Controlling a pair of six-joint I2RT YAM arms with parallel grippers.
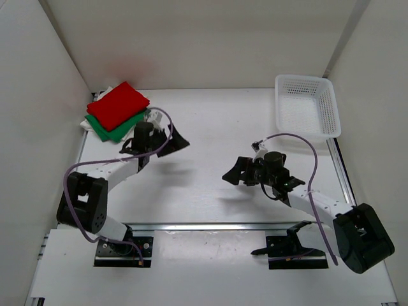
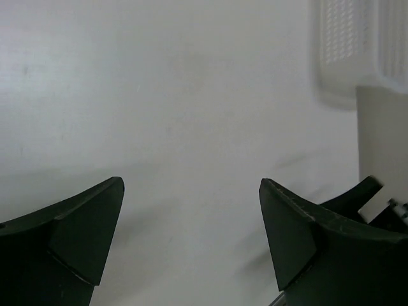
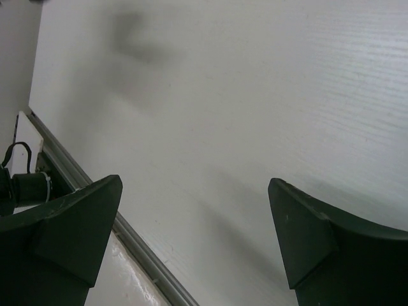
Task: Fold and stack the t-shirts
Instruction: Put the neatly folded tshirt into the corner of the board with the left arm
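Note:
The t-shirts lie folded in one stack at the back left corner: the red t-shirt [image 1: 118, 105] on top, the green t-shirt [image 1: 119, 129] under it, and the white t-shirt [image 1: 87, 123] showing only at the edges below. My left gripper [image 1: 177, 141] [image 2: 191, 185] hovers just right of the stack, open, with bare table between its fingers [image 2: 83, 229]. My right gripper [image 1: 234, 171] [image 3: 194, 185] hangs over the middle of the table, open and holding nothing. Neither wrist view shows any cloth.
A white lattice basket [image 1: 306, 105] [image 2: 357, 51] stands at the back right. White walls close in the table on three sides. A metal rail [image 1: 210, 225] [image 3: 127, 236] runs along the table's near edge, in front of the arm bases.

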